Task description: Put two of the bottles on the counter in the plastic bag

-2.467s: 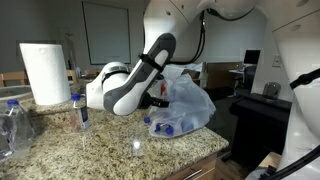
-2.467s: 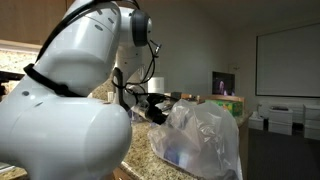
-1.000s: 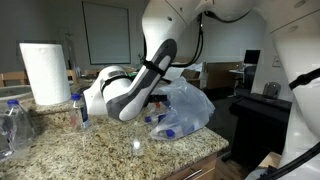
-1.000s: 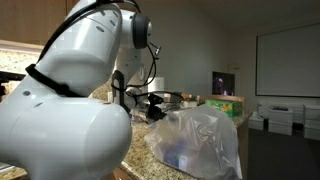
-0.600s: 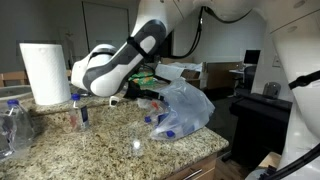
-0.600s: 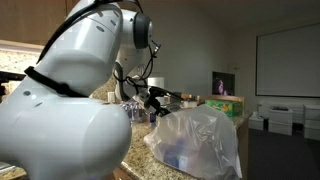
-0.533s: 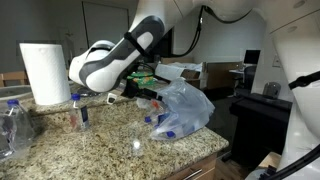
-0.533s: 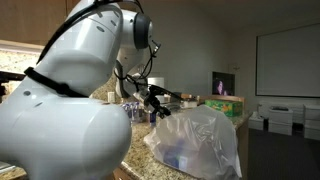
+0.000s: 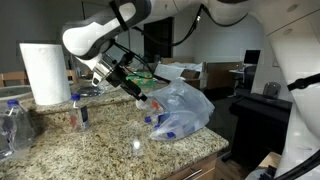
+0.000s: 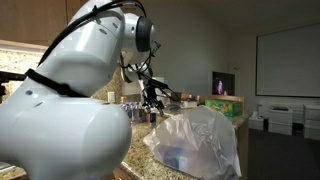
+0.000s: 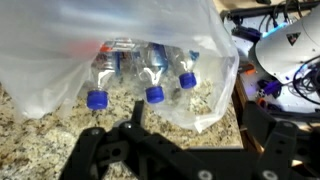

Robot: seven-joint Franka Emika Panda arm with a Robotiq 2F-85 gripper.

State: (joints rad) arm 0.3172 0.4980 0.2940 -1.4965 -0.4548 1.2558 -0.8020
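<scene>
A clear plastic bag (image 9: 186, 108) lies on the granite counter (image 9: 110, 150); in an exterior view it shows as (image 10: 196, 140). In the wrist view the bag (image 11: 60, 50) holds three blue-capped bottles (image 11: 152, 75) side by side, caps toward the camera. One small bottle (image 9: 79, 110) stands upright on the counter left of the bag. My gripper (image 9: 138, 92) hangs open and empty above the counter, just left of the bag's mouth. From the wrist, the gripper (image 11: 195, 122) has its jaws wide apart over bare granite with nothing between them. It also shows as the gripper (image 10: 152, 98).
A paper towel roll (image 9: 44, 72) stands at the back left. Larger clear bottles (image 9: 12, 125) sit at the far left edge. The counter's front edge (image 9: 190, 160) runs below the bag. A green box (image 10: 228, 104) sits behind the bag.
The arm has lifted and swung up and to the left, away from the bag. The gripper has opened wider and is empty. The bag has sagged lower.
</scene>
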